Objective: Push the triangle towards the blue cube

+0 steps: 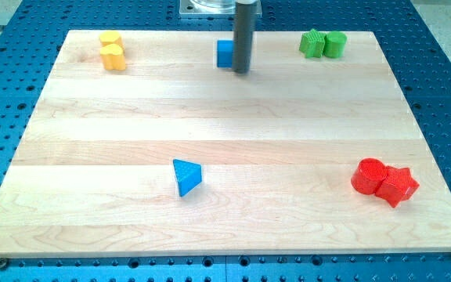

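Observation:
A blue triangle (pixel 186 176) lies on the wooden board (pixel 225 133) below the centre, slightly to the view's left. A blue cube (pixel 225 53) sits near the board's top edge in the middle. My tip (pixel 242 71) is the lower end of a dark rod, right next to the cube on its right side and far above the triangle in the view. I cannot tell whether the tip touches the cube.
Two yellow blocks (pixel 112 51) stand together at the top left. Two green blocks (pixel 323 44) stand together at the top right. A red cylinder (pixel 369 175) and a red star (pixel 398 186) touch each other at the bottom right. A blue perforated table surrounds the board.

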